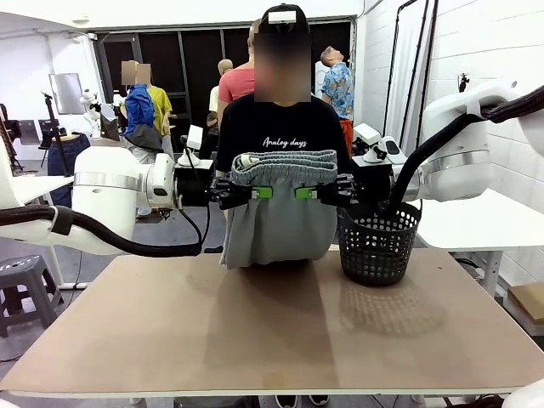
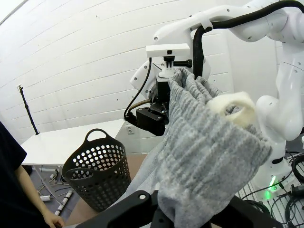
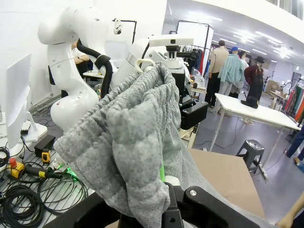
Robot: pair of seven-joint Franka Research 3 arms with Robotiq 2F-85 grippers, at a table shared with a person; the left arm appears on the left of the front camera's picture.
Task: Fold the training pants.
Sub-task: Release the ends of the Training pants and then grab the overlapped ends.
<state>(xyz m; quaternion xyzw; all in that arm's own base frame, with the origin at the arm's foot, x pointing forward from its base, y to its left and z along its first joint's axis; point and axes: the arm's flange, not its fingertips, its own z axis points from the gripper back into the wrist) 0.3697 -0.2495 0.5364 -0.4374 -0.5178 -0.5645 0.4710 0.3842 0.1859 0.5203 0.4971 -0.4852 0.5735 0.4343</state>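
Beige tabletop (image 1: 272, 340) spans the front view, with a person (image 1: 280, 127) in a black shirt standing at its far edge and a busy workshop behind. From the left, the left gripper (image 1: 253, 193) is clamped fully shut on the gathered waistband of the training pants (image 1: 276, 225), the grey jersey pinched between its green pads. The pants hang in the air over the far part of the table, in front of the person's torso, waistband bunched on top and the rest draping down; whether the lower edge touches the table I cannot tell. Just to the right, the right gripper (image 1: 312, 192) is closed tight on the same waistband, near the left one. Farther right, a black mesh basket (image 1: 378, 246) stands upright on the table.

Through the left wrist view, the basket (image 2: 97, 173) sits at lower left, and the grey cloth (image 2: 209, 156) rises from that gripper's fingers toward the other arm. Through the right wrist view, the fabric (image 3: 133, 142) mounds up from between the fingers.
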